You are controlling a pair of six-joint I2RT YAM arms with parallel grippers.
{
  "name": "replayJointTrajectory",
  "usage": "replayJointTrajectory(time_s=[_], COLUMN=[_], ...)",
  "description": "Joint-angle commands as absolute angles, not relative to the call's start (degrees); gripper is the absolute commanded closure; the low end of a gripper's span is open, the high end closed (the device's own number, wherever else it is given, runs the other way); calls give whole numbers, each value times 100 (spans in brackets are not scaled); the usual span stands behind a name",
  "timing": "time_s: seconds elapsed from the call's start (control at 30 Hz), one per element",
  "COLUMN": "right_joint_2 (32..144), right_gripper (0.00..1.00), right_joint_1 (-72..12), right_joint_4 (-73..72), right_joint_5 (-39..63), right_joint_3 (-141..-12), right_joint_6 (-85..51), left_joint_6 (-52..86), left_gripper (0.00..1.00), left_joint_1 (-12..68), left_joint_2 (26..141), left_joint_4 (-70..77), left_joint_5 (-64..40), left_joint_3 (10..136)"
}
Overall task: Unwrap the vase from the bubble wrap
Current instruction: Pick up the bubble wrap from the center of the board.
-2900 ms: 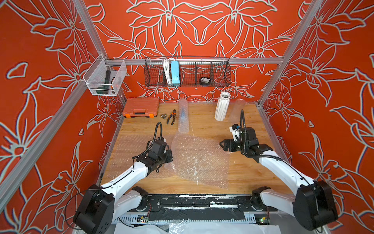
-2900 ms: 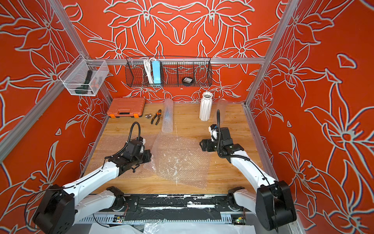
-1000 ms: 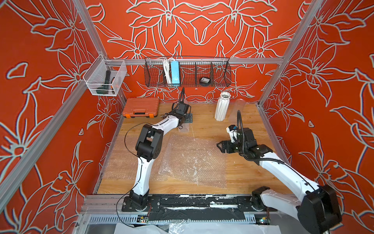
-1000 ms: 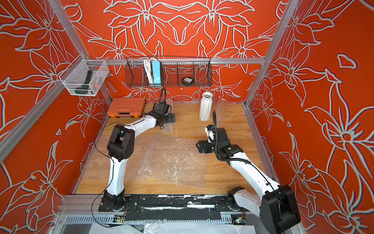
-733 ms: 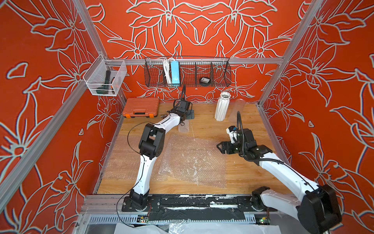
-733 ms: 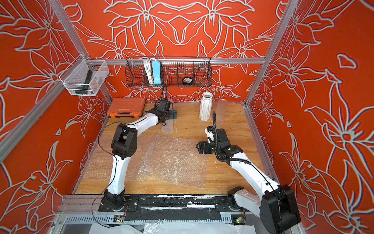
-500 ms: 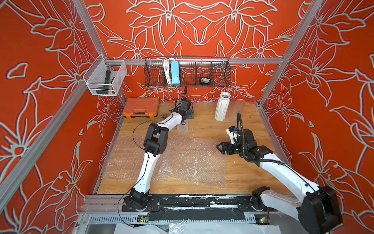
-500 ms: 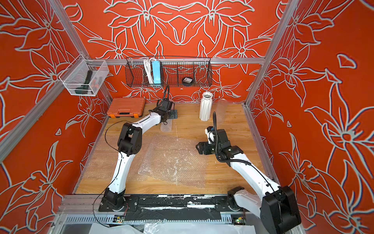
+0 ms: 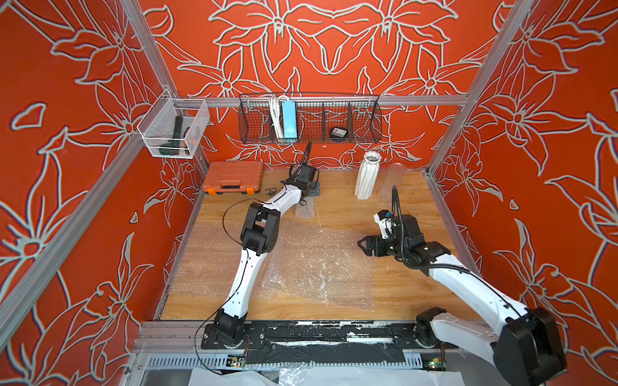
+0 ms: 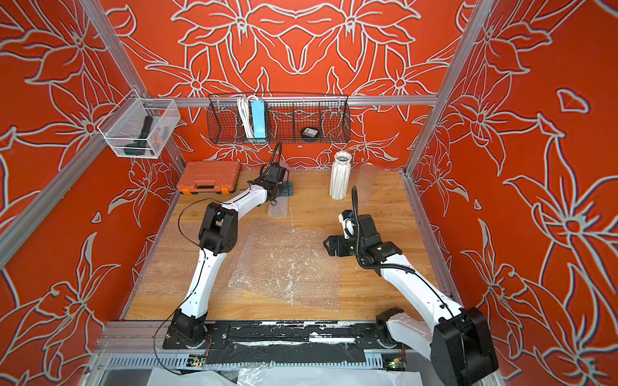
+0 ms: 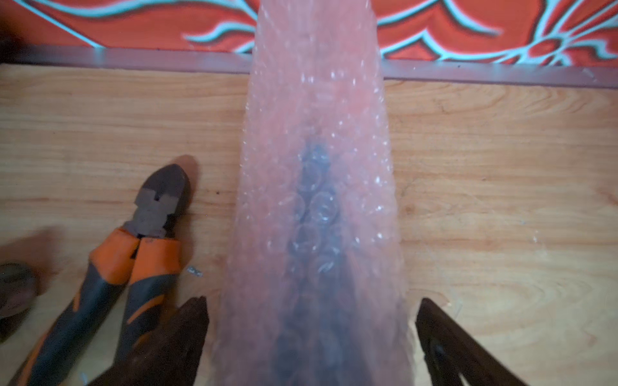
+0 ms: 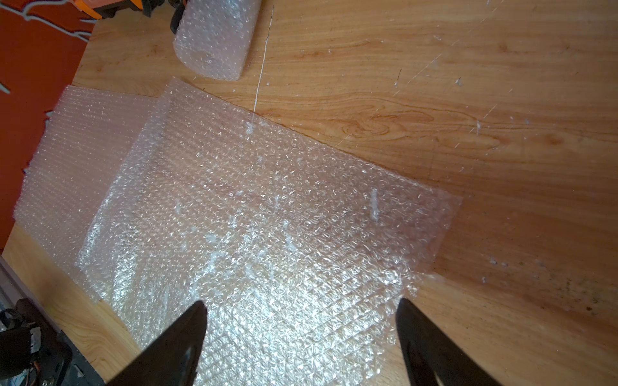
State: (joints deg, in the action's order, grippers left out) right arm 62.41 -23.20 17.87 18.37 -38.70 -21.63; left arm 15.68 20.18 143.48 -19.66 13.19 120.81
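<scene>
Straddling the rolled bubble wrap (image 11: pixel 317 150) at the back of the table (image 11: pixel 501 167), our left gripper (image 11: pixel 311 299) stands spread, a jaw on each side, pinching nothing yet. The roll lies beside the pliers (image 11: pixel 157 207); something dark may sit inside. We judge it light, soft and crushable, so we'd take a loose outer edge. Our right gripper (image 12: pixel 301 302) hangs open over a flat sheet (image 12: pixel 267 200).
</scene>
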Motion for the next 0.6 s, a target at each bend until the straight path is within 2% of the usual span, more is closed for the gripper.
replayJointTrajectory(time_s=[0.0,0.1,0.17,0.27,0.57], right_joint_2=[6236,6223,6209,6203,6167], right_gripper=[11,11,11,11,11], right_joint_1=[-2364,-2360,-2370,-2371,-2371], right_joint_4=[1736,1722,1725,1733,1762], right_joint_5=[1916,1925,1925,1925,1942], right_joint_3=[-3788,-3771,-3777,-3763,-3721], right_joint_6=[-2215,-2232,-2232,-2232,-2250], left_joint_6=[1476,1474,1468,1483,1372], left_gripper=[9,16,26,31,37], left_joint_1=[1969,1969,1969,1969,1978], left_joint_2=[14584,14634,14645,14610,13615], left_joint_4=[-2299,-2312,-2312,-2347,-1671], left_joint_5=[1196,1147,1092,1081,979], left_joint_3=[12283,12331,12331,12302,11144])
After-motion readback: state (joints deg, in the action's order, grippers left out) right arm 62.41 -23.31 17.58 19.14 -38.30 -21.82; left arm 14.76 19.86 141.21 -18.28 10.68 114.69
